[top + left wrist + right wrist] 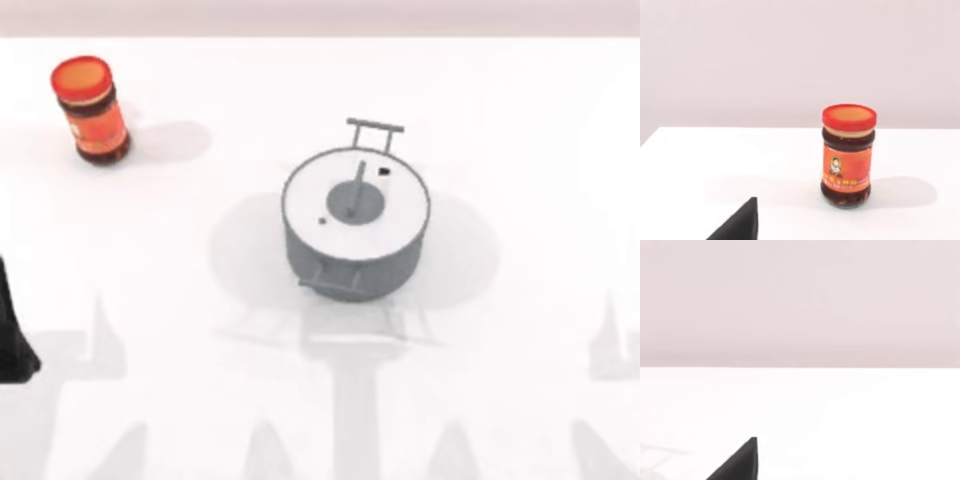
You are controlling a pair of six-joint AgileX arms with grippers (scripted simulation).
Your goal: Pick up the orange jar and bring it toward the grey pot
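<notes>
The orange jar point(92, 110) stands upright at the table's far left, with a red lid and an orange label; the left wrist view shows the orange jar point(847, 157) ahead. The grey pot point(356, 222) sits near the middle, lid on, knob up, bar handles at front and back. My left gripper point(12, 345) is at the left edge, well short of the jar. One dark finger point(742, 227) shows, with bare table beside its inner face, so it is open and empty. My right gripper is out of the top view. Its finger point(742, 465) likewise stands alone over bare table.
The white table point(520, 330) ends at a pale back wall point(320, 15) just behind the jar. Faint arm shadows lie along the near side. Nothing stands between jar and pot.
</notes>
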